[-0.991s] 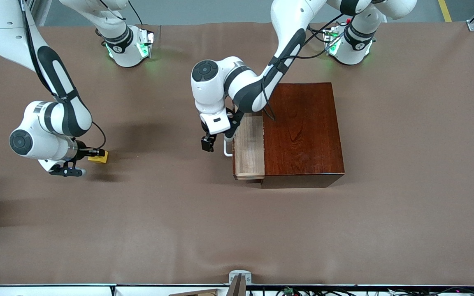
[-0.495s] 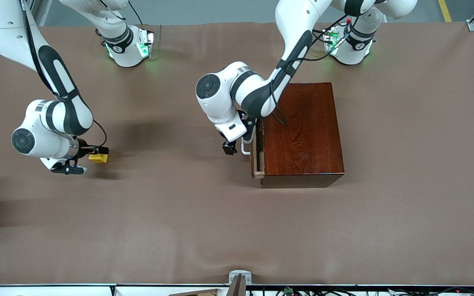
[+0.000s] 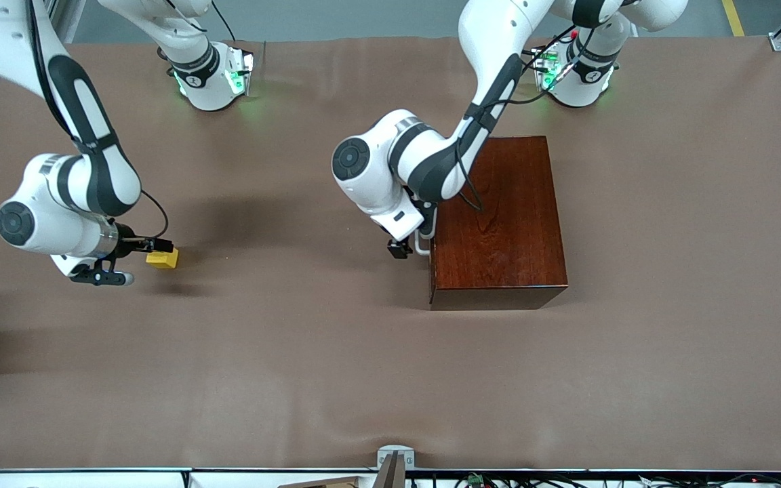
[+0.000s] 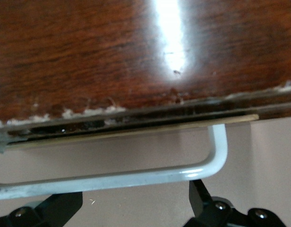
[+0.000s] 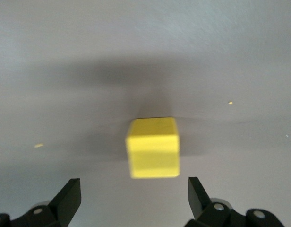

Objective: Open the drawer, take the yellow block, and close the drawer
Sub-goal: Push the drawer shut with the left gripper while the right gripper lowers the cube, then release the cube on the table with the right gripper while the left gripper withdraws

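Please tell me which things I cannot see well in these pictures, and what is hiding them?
- Drawer inside: hidden in all views, as it is pushed nearly shut into the wooden box.
- White handle: in the front view the left gripper and arm cover most of it; the left wrist view cuts off one end.
- Yellow block: blurred in the right wrist view; it lies on the table, apart from the open right gripper.

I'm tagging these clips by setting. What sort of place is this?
Probably a robotics lab bench: two Franka arms stand on a table under brown cloth, with only a wooden box and a yellow block as props.
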You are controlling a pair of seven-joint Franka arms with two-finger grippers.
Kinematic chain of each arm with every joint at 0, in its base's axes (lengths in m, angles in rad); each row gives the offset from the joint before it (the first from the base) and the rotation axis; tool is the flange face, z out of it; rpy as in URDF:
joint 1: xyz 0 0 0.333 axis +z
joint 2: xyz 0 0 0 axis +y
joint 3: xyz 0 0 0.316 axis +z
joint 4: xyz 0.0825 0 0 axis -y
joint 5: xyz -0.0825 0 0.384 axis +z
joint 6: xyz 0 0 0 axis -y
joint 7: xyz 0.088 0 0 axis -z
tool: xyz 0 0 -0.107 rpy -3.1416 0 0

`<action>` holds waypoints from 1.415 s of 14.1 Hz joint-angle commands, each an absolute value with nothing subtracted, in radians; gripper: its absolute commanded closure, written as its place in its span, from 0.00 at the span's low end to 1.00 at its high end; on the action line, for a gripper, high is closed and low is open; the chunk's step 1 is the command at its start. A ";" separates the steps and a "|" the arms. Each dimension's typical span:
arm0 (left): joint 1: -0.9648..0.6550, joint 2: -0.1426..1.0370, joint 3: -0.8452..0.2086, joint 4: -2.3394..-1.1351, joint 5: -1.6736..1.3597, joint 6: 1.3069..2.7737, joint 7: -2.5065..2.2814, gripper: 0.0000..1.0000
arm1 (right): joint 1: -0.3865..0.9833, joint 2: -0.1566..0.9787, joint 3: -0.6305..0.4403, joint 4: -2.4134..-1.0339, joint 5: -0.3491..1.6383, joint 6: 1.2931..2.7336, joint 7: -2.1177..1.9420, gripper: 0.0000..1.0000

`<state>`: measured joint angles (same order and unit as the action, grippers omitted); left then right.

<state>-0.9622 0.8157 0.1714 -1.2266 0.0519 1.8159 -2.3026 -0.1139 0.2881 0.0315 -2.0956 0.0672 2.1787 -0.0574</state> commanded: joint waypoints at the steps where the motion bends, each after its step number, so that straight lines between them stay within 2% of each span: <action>1: -0.960 0.795 0.184 -1.252 0.078 1.787 -2.301 0.00 | -0.103 0.178 0.075 -2.106 0.089 2.134 -0.058 0.00; 4: -0.960 0.784 0.183 -1.236 0.080 1.805 -2.257 0.00 | -0.088 0.143 0.077 -2.022 0.089 2.028 -0.061 0.00; 6: -0.942 0.703 0.190 -1.232 0.080 1.821 -2.150 0.00 | -0.077 0.140 0.077 -1.915 0.087 1.881 -0.063 0.00; 8: -0.921 0.605 0.196 -1.239 0.084 1.819 -2.039 0.00 | -0.077 0.138 0.077 -1.826 0.087 1.792 -0.064 0.00; 14: -0.686 0.373 0.187 -1.252 0.072 1.711 -1.555 0.00 | -0.075 0.057 0.081 -1.770 0.087 1.692 -0.066 0.00; 17: -0.589 0.296 0.184 -1.252 0.064 1.619 -1.297 0.00 | -0.077 0.048 0.080 -1.732 0.087 1.629 -0.063 0.00; 20: -0.519 0.226 0.184 -1.258 0.064 1.534 -1.090 0.00 | -0.077 -0.009 0.078 -1.730 0.087 1.621 -0.058 0.00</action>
